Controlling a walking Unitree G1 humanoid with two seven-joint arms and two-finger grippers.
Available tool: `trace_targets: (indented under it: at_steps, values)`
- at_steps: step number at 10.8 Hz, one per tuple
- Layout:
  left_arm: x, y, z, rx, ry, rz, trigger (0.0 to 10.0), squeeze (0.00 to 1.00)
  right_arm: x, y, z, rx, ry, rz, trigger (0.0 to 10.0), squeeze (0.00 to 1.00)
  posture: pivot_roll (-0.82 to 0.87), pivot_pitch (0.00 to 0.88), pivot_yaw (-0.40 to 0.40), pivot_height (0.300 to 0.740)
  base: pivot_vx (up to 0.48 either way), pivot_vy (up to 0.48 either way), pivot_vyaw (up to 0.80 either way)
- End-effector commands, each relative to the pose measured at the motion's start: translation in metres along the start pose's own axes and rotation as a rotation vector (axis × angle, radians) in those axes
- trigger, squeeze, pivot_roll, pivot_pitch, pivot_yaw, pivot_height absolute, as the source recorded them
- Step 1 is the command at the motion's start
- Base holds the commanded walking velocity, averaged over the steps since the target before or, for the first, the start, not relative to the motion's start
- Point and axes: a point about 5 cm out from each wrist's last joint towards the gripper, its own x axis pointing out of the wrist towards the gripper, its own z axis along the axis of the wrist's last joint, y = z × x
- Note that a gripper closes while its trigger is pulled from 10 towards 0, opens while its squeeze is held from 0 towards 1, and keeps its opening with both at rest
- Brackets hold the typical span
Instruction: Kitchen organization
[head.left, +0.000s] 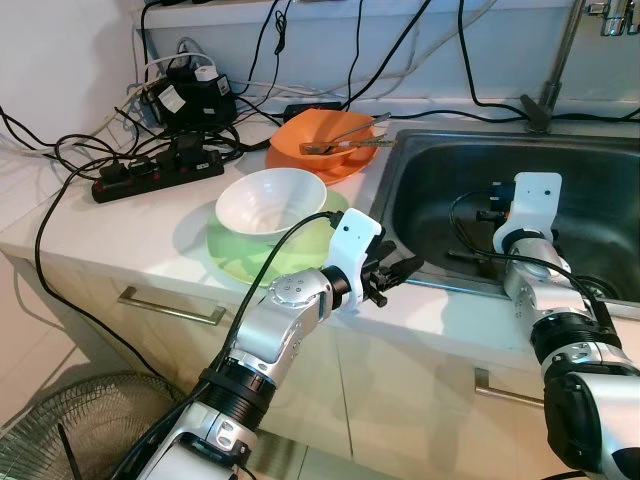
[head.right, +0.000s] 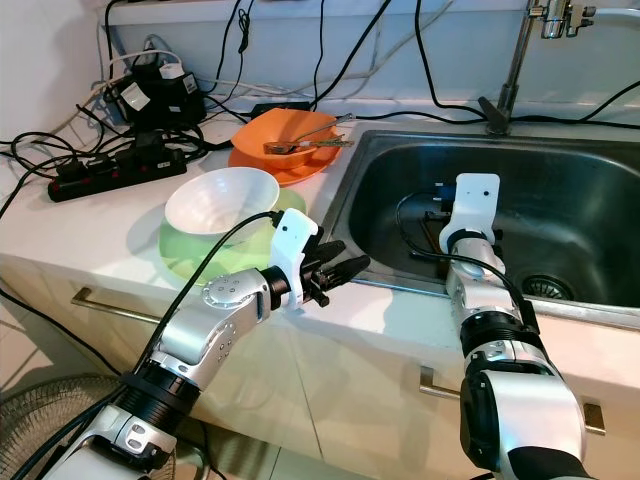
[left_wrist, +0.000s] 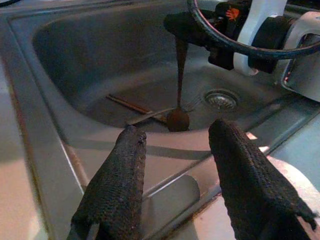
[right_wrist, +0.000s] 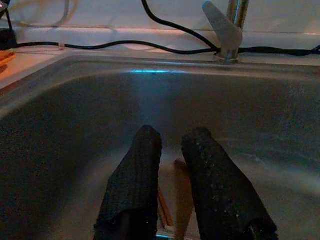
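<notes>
**Both grippers at the steel sink**

Landmark: stainless steel sink (head.left: 420, 190). Right gripper (right_wrist: 172, 150) is down inside the sink, fingers nearly together, a brown long-handled spoon pinched between them. Wooden chopsticks (left_wrist: 131, 104) lie on the sink bottom near the drain. Left gripper (head.left: 397, 273) hovers over the sink's front-left rim, fingers spread, empty. Left of the sink on the counter (head.left: 90, 225): white bowl (head.left: 270, 200) on green plate (head.left: 240, 255), orange bowl (head.left: 320, 140) holding cutlery behind them.
</notes>
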Motion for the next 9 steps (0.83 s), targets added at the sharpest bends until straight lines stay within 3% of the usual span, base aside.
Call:
trace_targets:
  at_steps: [1, 5, 9]
  values:
    - [-0.002, 0.001, -0.001, 0.010, 0.012, 0.002, 10.0, 0.00, -0.001, 0.008, -0.004, 0.002, 0.019, 0.017, 10.0, 0.00, 0.06, 0.000, 0.141, 0.740, 0.000, 0.000, 0.00]
    - [-0.002, 0.004, 0.008, 0.056, -0.043, 0.041, 10.0, 0.00, 0.001, 0.008, 0.013, 0.030, -0.083, 0.015, 10.0, 0.00, 0.06, 0.000, 0.142, 0.740, 0.000, 0.000, 0.00]
    - [0.001, 0.004, 0.015, 0.089, -0.099, 0.066, 10.0, 0.00, -0.002, 0.003, 0.049, 0.089, -0.305, 0.006, 10.0, 0.00, 0.04, 0.000, 0.141, 0.740, 0.000, 0.000, 0.00]
